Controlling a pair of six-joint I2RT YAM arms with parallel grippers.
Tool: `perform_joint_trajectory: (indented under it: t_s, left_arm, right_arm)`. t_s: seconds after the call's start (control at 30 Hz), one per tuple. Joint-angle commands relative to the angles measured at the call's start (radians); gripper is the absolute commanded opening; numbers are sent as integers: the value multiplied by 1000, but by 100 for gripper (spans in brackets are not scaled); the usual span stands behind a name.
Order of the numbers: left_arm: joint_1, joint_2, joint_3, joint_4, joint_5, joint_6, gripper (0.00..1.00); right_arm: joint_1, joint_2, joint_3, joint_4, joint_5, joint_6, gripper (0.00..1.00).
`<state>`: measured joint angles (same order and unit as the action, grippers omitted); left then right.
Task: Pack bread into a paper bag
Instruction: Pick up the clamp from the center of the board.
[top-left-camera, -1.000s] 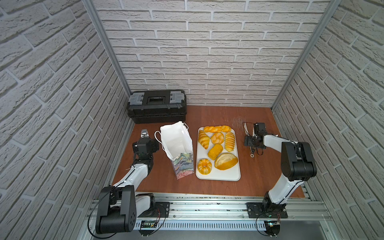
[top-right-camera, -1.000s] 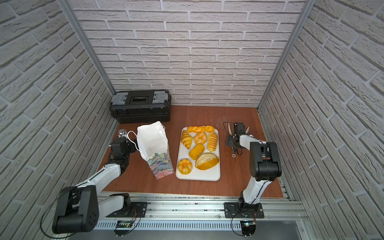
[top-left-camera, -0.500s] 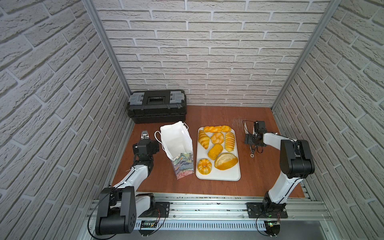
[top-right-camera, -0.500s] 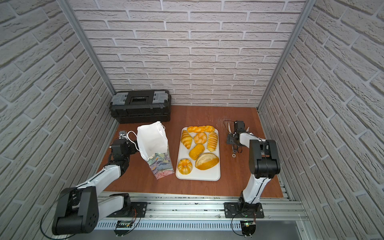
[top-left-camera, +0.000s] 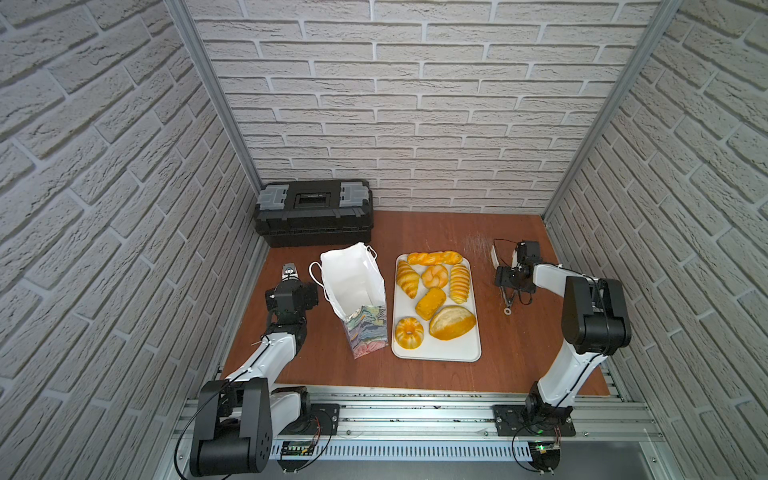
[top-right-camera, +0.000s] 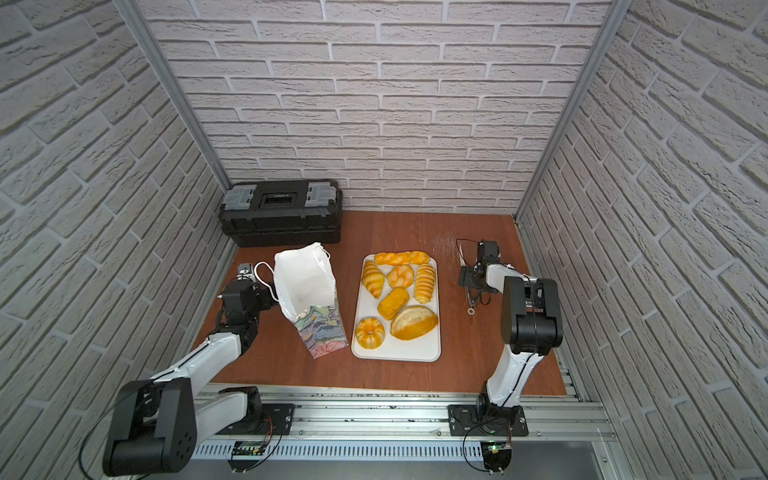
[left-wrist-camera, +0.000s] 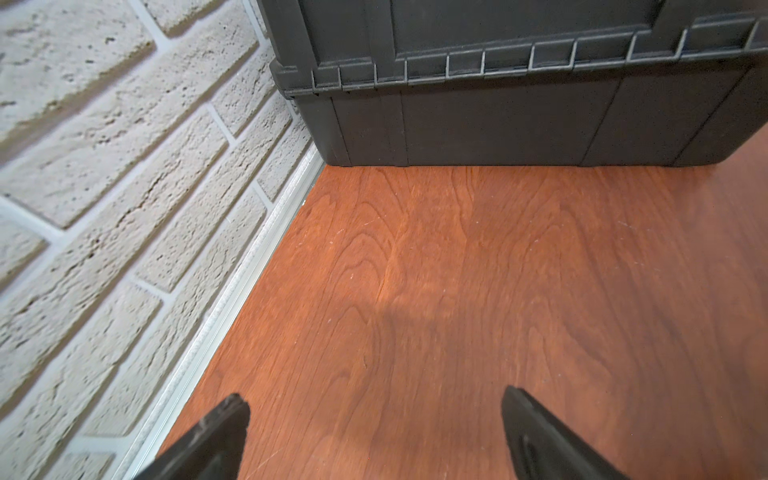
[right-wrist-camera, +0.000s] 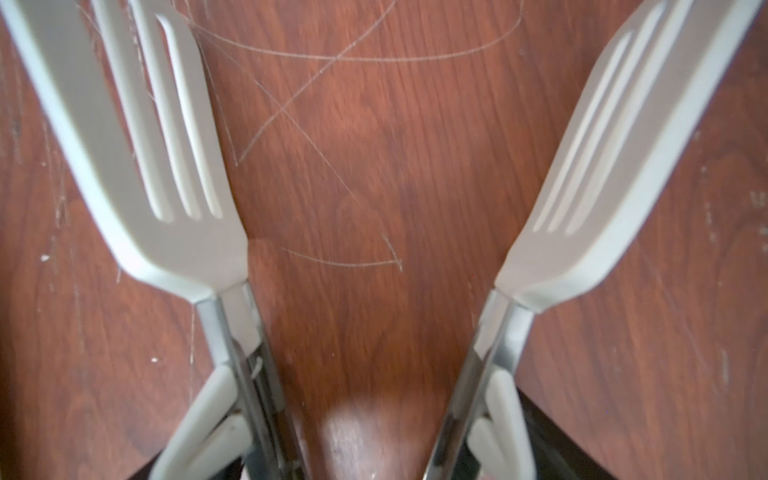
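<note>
1. Your paper bag (top-left-camera: 353, 286) stands on the bench (top-left-camera: 519, 353) between the left arm and the tray (top-left-camera: 436, 354), mouth open, white inside, painted swirls outside.
2. Seven glossy golden bread pieces (top-left-camera: 430, 303) lie on that white tray, among them the flour-dusted oval loaf (top-left-camera: 452, 323) and the ring (top-left-camera: 409, 332).
3. Your left gripper (left-wrist-camera: 374, 395) hangs released above the bench.
4. Your right gripper (top-left-camera: 509, 282) straddles the tongs (right-wrist-camera: 166, 166); you cannot tell whether it is gripping them.

Robot test booth: brick-pattern wall panels (top-left-camera: 415, 104), aluminium base rail (top-left-camera: 415, 415)
</note>
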<state>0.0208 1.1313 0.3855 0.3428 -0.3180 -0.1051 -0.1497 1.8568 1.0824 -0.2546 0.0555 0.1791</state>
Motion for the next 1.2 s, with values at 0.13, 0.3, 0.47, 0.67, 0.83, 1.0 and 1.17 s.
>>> perform_joint_trajectory:
  t_s: [0.13, 0.3, 0.47, 0.67, 0.83, 1.0, 1.17]
  left_arm:
    - [-5, -25, -19, 17, -14, 4, 98]
    - [-5, -23, -19, 21, -14, 2, 98]
    - [-5, -26, -21, 18, -14, 0, 98]
    - [-8, -25, -23, 22, -13, -8, 98]
    - [-12, -35, -31, 23, -15, -13, 98]
    - [-12, -70, -40, 14, -26, -5, 98]
    - [-12, -77, -46, 21, -32, -6, 98]
  right_arm:
    - [-3, -1, -29, -17, -52, 14, 85]
    - [-3, -6, -33, -18, -42, 11, 79]
    - [6, -54, -47, -25, 2, 1, 77]
    - [22, -142, -26, -65, 33, -17, 77]
    - [35, -164, -8, -70, 25, -21, 77]
    - [48, -163, -5, -74, 35, -20, 77]
    - [74, -236, -14, -62, 54, -15, 77]
